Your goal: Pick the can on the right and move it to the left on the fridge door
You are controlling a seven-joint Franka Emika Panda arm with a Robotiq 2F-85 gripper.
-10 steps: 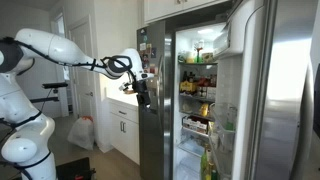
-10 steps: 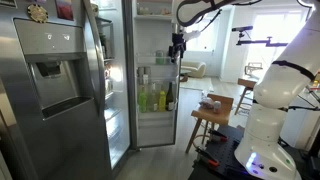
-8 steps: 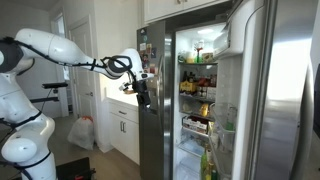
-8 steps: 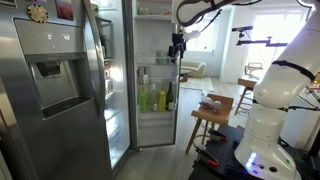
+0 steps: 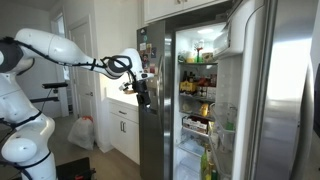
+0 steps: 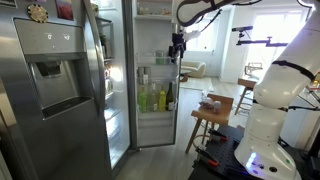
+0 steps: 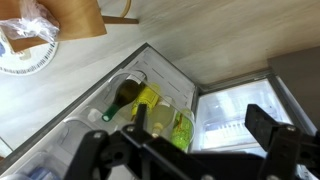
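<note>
Black robot claw (image 5: 141, 92): fingers spread, gripping nothing | tall silver-grey steel fridge door (image 6: 152, 128): shelf contents indistinct | green and yellow bottles (image 7: 160, 112): blurred, partly hidden behind claw.

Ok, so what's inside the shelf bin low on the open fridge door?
Yellow and green bottles stand in the bin, seen in an exterior view and from above in the wrist view. Anything else is hidden: the gripper covers the bin's near part there.

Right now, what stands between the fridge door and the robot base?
A wooden stool, small items on top, stands between the fridge door and the robot base; an exterior view shows it.
</note>
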